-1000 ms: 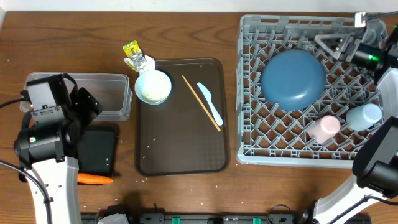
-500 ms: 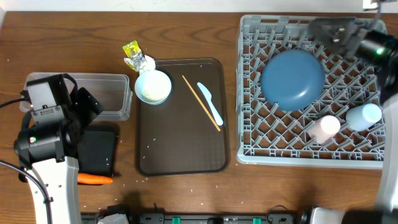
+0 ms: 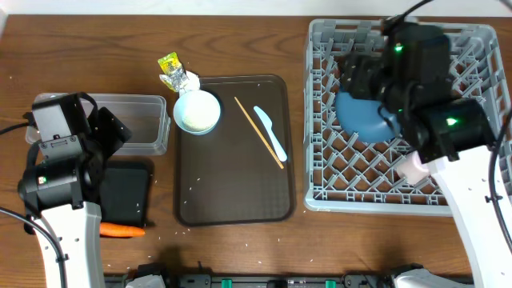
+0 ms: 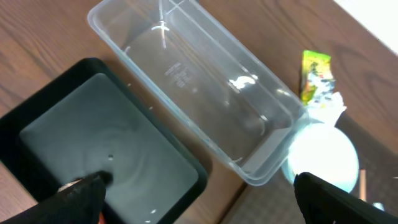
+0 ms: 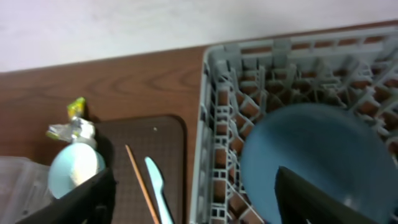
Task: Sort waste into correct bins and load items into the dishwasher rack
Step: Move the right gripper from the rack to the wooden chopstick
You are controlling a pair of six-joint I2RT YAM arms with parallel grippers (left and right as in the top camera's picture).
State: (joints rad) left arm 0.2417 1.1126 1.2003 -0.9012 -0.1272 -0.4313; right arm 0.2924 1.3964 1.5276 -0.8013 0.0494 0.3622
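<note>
Overhead, the right arm hangs over the dishwasher rack [image 3: 360, 202] at the right of the frame. It hides part of the blue plate [image 3: 360, 120] and only an edge of the pink cup [image 3: 411, 168], so a low sweep toward centre could catch the pegs or knock the plate. Just off the brown tray [image 3: 232, 192] at centre, the crumpled wrapper [image 3: 172, 70] touches the upper-left rim of the white bowl [image 3: 197, 112], and lifting the bowl could drag it along. The carrot [image 3: 122, 231] lies at lower left, in the black tray [image 3: 128, 192] and close under the left arm. That makes for an awkward reach, and the carrot may roll. In the left wrist view the left fingers [image 4: 81, 196] stand wide apart and empty above the black tray and the clear tub [image 4: 205, 93]. The two sit so close together that waste could drop into the wrong one. In the right wrist view the right fingers [image 5: 323, 199] are spread with nothing held, above the plate. The pale-blue knife [image 5: 158, 186] lies just beside a thin wooden stick [image 5: 138, 180], so a pinch might take both or slip off the flat handle.
</note>
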